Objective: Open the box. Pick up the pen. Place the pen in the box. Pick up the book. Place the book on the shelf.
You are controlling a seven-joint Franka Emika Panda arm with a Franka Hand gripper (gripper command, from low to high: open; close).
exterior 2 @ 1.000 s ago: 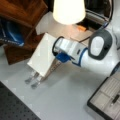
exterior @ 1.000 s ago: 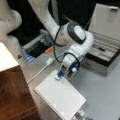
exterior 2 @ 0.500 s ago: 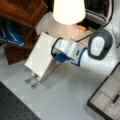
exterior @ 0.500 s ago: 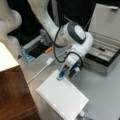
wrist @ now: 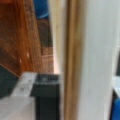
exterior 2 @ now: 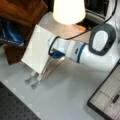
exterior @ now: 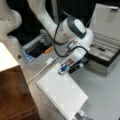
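Note:
My gripper is shut on one edge of the book, a large white spiral-bound notebook. In a front view the book hangs tilted above the table, just beside the dark wooden shelf, with the gripper at its right edge. The shelf shows a pale cream top board. In the wrist view the book fills the right side, a black finger against it. The box stands open, lid raised. The pen lies in a compartment of the box.
A white cable and a small orange object lie on the table behind the book. A blue-edged item sits near the shelf. Two small metal pieces lie under the book's lower corner. A pale cream rounded shape stands at the top.
The gripper has carried the book slightly higher and closer to the shelf. The box and the pen have not moved.

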